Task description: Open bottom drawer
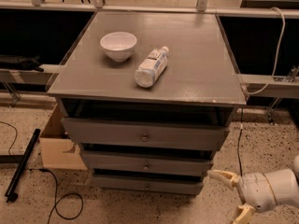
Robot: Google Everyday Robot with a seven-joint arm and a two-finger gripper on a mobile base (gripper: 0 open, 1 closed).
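A grey cabinet holds three stacked drawers. The bottom drawer (147,185) is the lowest and narrowest front, with a small round knob (147,186) at its centre; it sits slightly proud of the frame like the two above. My gripper (232,195) is low at the right, beside the cabinet's lower right corner and clear of the drawer. It is open, with one tan finger (223,176) pointing left toward the cabinet and the other finger (243,214) near the bottom edge of the view.
On the cabinet top (201,73) rest a white bowl (118,45) and a plastic bottle (151,66) lying on its side. A cardboard box (58,146) stands at the cabinet's left. A black bar (21,164) and cables (56,197) lie on the speckled floor.
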